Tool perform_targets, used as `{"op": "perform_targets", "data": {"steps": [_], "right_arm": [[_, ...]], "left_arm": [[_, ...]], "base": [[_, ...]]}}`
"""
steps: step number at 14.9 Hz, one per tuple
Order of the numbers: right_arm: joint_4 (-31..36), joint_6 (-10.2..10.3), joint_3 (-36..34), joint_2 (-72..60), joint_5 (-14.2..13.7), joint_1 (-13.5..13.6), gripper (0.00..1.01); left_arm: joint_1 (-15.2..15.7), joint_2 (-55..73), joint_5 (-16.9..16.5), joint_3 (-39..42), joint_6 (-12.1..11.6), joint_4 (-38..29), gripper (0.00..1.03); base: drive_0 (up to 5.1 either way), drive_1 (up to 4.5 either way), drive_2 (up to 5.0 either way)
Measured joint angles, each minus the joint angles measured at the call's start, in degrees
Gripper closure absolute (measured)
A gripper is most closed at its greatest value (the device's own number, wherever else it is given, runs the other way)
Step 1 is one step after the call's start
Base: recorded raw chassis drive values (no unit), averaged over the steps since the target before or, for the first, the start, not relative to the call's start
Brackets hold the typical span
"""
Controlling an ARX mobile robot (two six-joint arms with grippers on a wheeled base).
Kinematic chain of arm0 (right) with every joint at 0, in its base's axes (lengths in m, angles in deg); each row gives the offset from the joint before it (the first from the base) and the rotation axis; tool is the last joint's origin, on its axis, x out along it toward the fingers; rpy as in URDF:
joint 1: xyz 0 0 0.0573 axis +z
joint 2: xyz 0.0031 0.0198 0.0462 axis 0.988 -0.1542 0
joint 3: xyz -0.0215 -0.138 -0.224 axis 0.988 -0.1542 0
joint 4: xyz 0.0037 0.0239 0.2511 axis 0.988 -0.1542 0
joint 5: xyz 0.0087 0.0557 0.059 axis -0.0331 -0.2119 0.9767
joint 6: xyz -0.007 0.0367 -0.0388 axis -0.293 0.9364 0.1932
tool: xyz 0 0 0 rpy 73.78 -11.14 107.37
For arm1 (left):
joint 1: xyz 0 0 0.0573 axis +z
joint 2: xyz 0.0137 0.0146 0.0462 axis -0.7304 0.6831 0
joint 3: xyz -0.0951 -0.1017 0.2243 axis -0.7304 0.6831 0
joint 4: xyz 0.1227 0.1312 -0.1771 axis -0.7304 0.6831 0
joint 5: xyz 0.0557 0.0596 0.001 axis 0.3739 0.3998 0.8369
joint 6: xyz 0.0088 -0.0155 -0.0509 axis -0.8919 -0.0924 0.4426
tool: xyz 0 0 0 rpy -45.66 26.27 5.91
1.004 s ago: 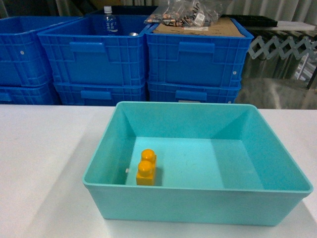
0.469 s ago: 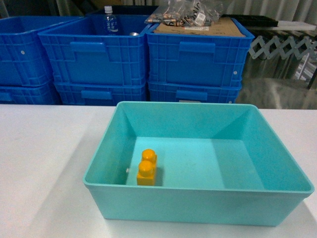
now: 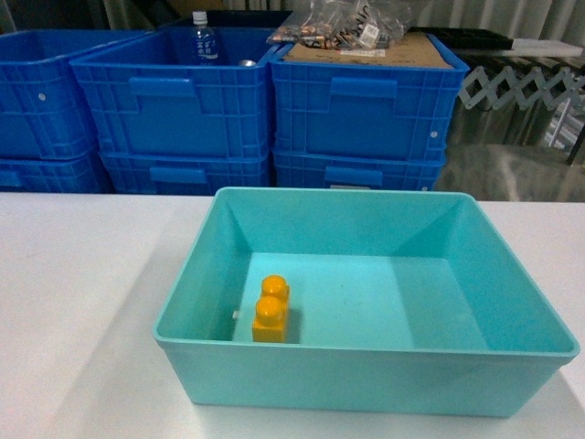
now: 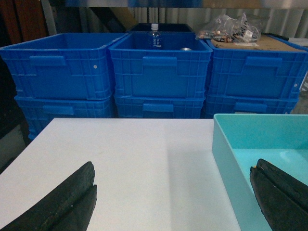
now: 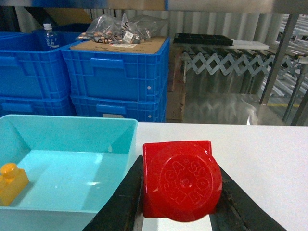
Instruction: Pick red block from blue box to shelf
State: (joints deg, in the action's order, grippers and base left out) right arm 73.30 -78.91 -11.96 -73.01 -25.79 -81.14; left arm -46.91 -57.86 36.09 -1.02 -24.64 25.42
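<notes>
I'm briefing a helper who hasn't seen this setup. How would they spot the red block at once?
Find the turquoise box on the white table. Well above the table and nearer the robot, the right claw grips the red block, stud facing the wrist camera. The only other brick, yellow, lies inside the box.

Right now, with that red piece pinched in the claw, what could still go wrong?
The right gripper holds the red block only by its sides, stud toward the camera, so it might slip or twist in transit. It hangs well above the table, nearer the robot than the turquoise box, and a careless swing could clip that rim. The shelf is not clearly in view, so the placing spot cannot be judged yet.
</notes>
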Motion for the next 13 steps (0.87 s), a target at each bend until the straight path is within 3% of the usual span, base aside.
{"op": "perform_targets", "data": {"steps": [5,7,13], "right_arm": [[-5.1,0.0,0.0,5.1,0.0,0.0,0.73],[-15.2,0.0,0.0,14.2,0.1,0.0,0.73],[-15.3,0.0,0.0,14.7,0.1,0.0,0.73]], "left_arm": [[0.0,0.0,0.0,0.0,0.0,0.0,0.05],[0.0,0.0,0.0,0.0,0.0,0.0,0.05],[0.0,0.0,0.0,0.0,0.0,0.0,0.05]], "base": [[0.0,0.00,0.0],[0.0,0.00,0.0],[0.0,0.00,0.0]]}}
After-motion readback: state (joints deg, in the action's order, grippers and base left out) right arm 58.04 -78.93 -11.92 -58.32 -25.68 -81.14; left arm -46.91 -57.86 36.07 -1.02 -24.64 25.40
